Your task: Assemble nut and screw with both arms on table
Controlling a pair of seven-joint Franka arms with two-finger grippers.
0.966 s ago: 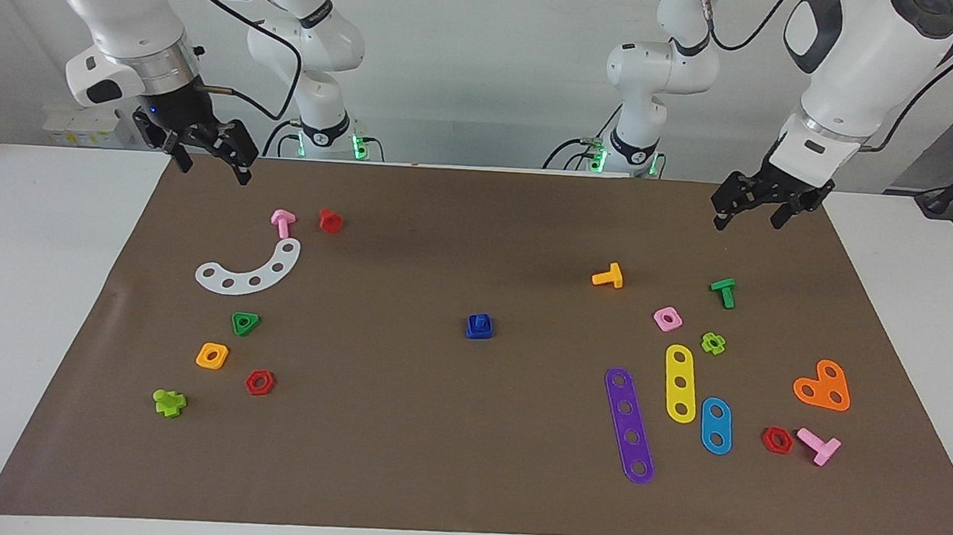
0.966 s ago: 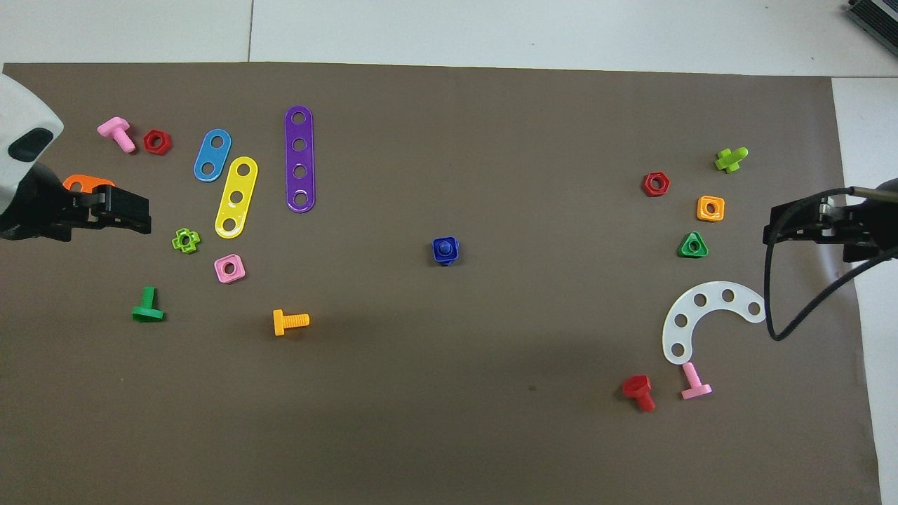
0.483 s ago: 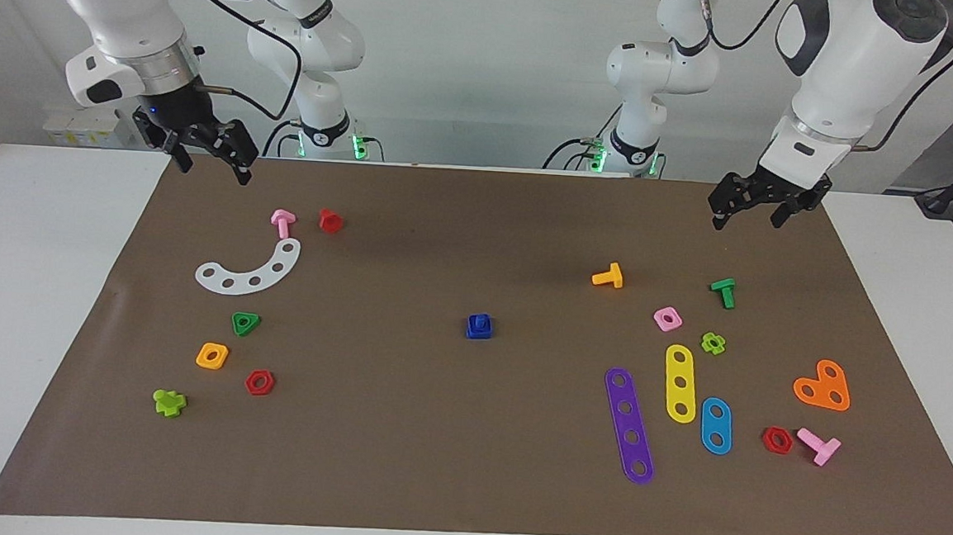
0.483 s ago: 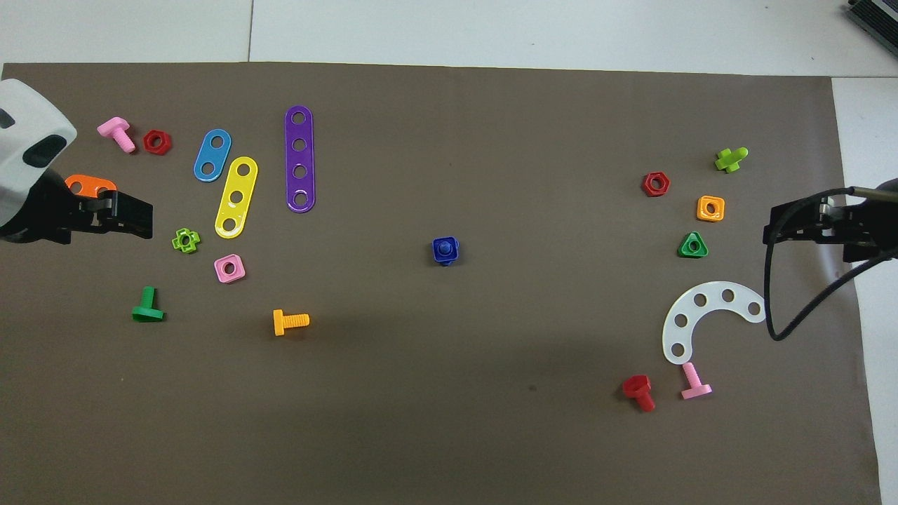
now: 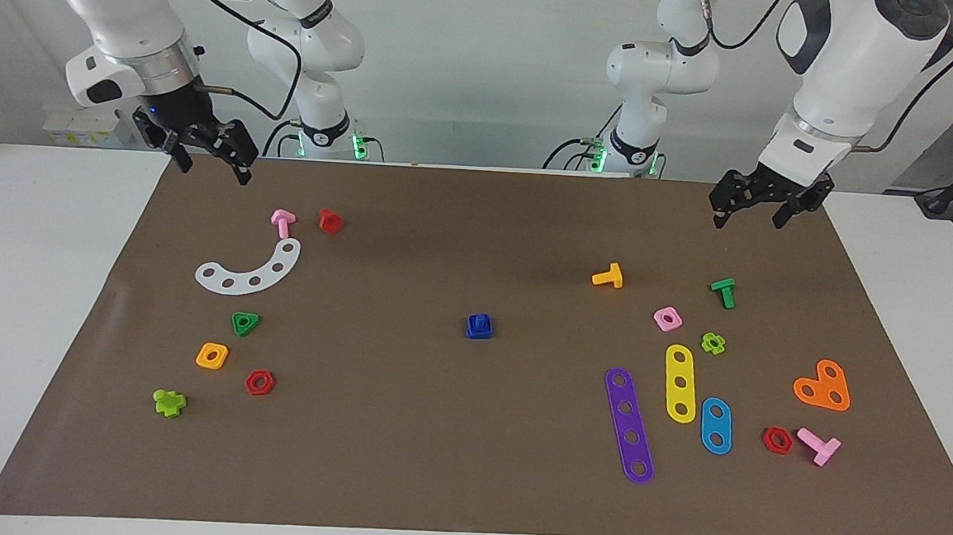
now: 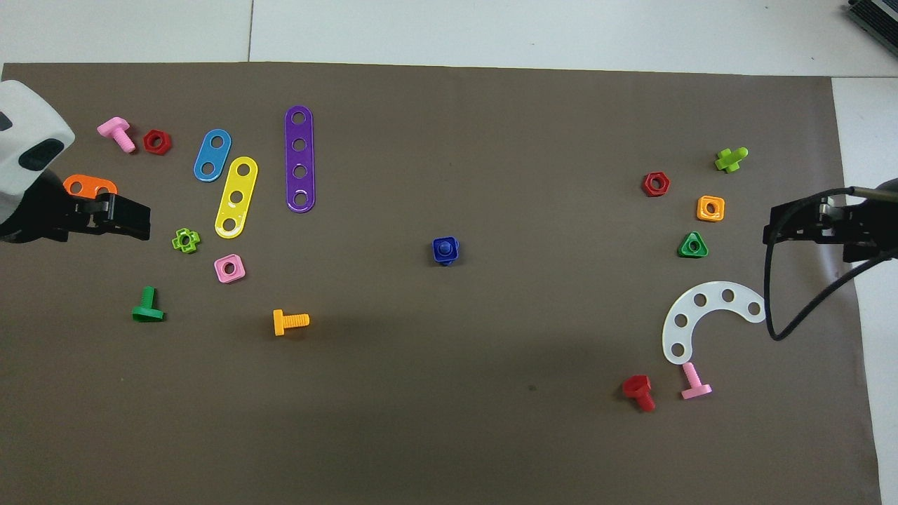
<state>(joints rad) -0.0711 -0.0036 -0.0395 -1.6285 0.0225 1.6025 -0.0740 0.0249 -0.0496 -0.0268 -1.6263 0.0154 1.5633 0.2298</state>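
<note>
Facing view shows both grippers raised over the mat's robot-side corners, each with fingers spread apart and holding nothing: the left gripper (image 5: pixel 751 210) at the left arm's end, the right gripper (image 5: pixel 211 162) at the right arm's end. Overhead view cuts them off at its edges, showing only parts of them over the brown mat (image 6: pixel 449 421). At mid-mat the dark-blue nut (image 5: pixel 479 328) sits on the screw (image 6: pixel 443 247), whose stem pokes up through its hole, well apart from both grippers.
</note>
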